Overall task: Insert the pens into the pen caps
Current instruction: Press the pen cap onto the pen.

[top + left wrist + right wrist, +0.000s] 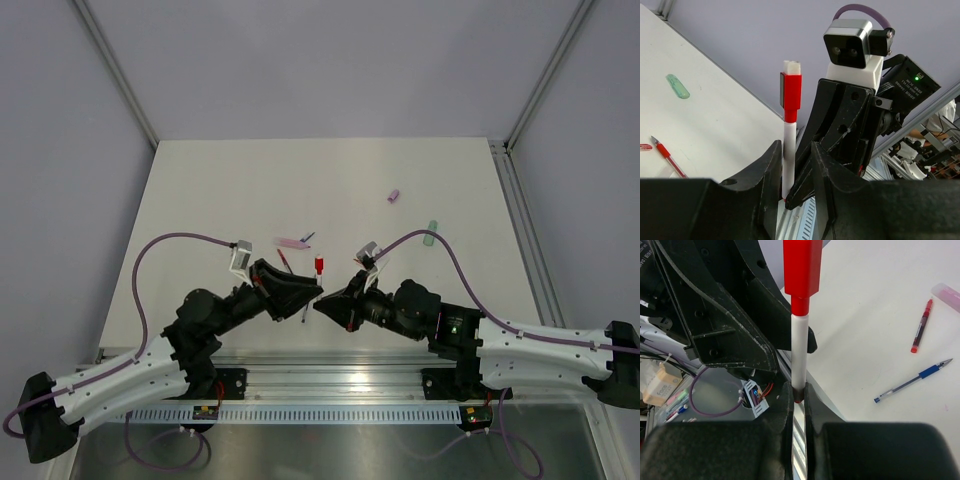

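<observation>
Bright, even light leaves soft shadows on the table [200,200] (near jaws blur in wrist views).

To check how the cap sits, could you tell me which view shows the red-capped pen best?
The left wrist view: the red-capped pen stands upright, cap and white barrel clear. The right wrist view crops the cap's top but shows the right pincer clamped on the barrel. The top view shows it small.

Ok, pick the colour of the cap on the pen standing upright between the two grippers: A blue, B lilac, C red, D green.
C: the pen clamped in the right gripper carries a red cap on its upper end, as both wrist views show.
</observation>
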`<state>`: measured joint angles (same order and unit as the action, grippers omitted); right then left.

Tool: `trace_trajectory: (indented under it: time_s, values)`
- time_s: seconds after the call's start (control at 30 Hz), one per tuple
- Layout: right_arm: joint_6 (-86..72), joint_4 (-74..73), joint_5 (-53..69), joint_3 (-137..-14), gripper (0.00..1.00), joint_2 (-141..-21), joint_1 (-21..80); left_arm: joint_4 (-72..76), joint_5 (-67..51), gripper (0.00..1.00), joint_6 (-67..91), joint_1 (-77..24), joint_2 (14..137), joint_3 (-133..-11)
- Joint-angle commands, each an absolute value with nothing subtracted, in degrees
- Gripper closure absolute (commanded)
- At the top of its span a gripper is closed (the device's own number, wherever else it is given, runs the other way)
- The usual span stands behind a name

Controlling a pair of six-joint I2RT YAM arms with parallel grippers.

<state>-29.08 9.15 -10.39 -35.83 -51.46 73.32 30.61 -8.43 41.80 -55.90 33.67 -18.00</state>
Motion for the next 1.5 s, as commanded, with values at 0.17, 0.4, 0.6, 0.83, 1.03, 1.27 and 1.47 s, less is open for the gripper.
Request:
trace_trajectory:
  time_s: [0.17, 0.4, 0.6, 0.83, 1.03, 1.27, 1.47]
  values:
    - [-27.77, 11.43, -10.11, -37.44, 1.0, -51.15, 72.95, 31.64, -11.86, 0.67, 41.92, -55.99, 34.54, -20.57]
    - [-28.21, 12.3, -8.61, -37.44, 1.0, -52.21, 72.95, 32.69, -12.3, 0.67, 41.92, -55.99, 35.77, -20.83]
    - [-28.74, 13.27, -8.52, -37.0, 1.0, -52.29, 72.95, 32.87, -12.39, 0.84, 42.01, -55.99, 36.3, -20.83]
    - [-29.97, 12.4, -8.88, -36.12, 0.89, -50.8, 72.95, 31.2, -9.93, 1.0, 40.52, -55.99, 34.89, -20.83]
    - [-31.64, 7.48, -9.41, -36.04, 0.43, -47.56, 72.86, 28.3, -8.62, 1.0, 36.66, -55.99, 34.72, -21.71]
    - [-31.47, 2.73, -7.91, -35.94, 0.25, -38.43, 72.95, 27.6, -7.82, 1.0, 31.74, -55.99, 35.68, -21.36]
    - [-29.09, -7.37, -12.74, -48.58, 0.22, -41.72, 68.47, 27.95, -9.23, 1.0, 26.55, -55.99, 37.09, -21.53]
